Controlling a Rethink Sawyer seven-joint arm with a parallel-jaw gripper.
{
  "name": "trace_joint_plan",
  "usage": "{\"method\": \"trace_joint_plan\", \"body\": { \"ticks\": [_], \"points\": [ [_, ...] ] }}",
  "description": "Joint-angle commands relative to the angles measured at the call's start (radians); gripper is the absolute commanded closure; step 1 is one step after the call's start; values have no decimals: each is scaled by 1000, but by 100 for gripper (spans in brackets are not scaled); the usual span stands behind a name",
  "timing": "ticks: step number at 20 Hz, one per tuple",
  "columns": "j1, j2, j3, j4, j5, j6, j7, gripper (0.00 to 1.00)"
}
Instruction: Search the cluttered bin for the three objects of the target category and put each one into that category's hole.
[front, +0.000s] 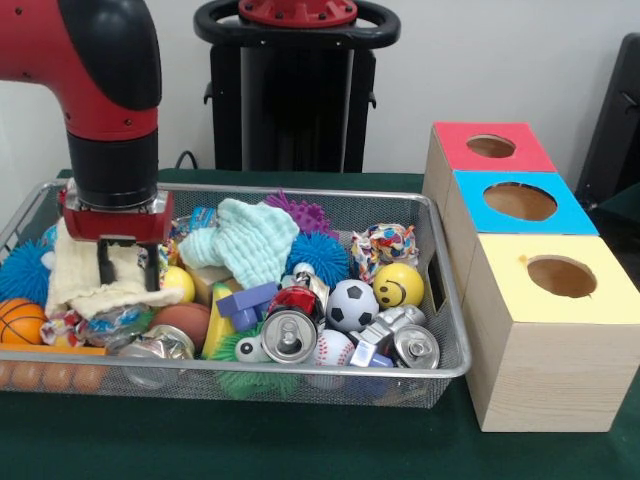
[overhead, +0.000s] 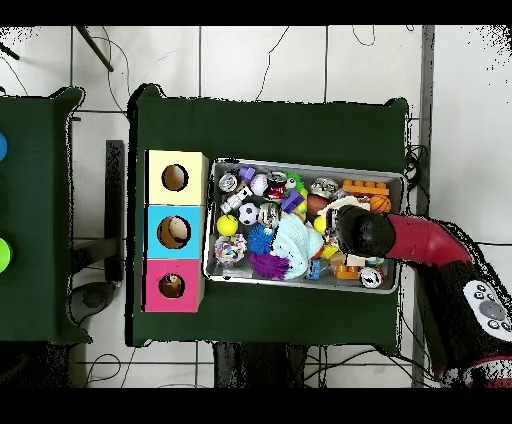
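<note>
Straddling cream cloth (front: 85, 275), gripper (front: 128, 265) open-fingered.

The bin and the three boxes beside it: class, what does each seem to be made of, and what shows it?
Bin: metal wire mesh, seemingly; see-through grid, shiny silver rim. Boxes: pale wood, likely; grain shows on the sides, with matt red, blue and yellow tops.

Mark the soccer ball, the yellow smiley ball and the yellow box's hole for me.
soccer ball (front: 352, 304), front view, centre of its white face.
yellow smiley ball (front: 398, 285), front view, on the printed face.
yellow box's hole (front: 561, 276), front view, inside the opening.
</note>
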Motion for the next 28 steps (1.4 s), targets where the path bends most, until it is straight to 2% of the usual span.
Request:
{"method": "trace_joint_plan", "body": {
  "ticks": [1, 3, 6, 10, 13, 19, 22, 28],
  "points": [
    [18, 51, 30, 108, -56, -82, 16, 100],
    [55, 23, 11, 110, -39, -23, 29, 100],
    [76, -35, 6, 146, -4, 12, 58, 100],
    [121, -169, -14, 201, 55, 118, 82, 100],
    [161, -289, -35, 234, 111, 232, 84, 100],
    [219, -416, -63, 244, 176, 377, 96, 100],
    [245, -439, -78, 253, 188, 395, 115, 100],
    [274, -398, -99, 303, 187, 279, 174, 100]
  ]
}}
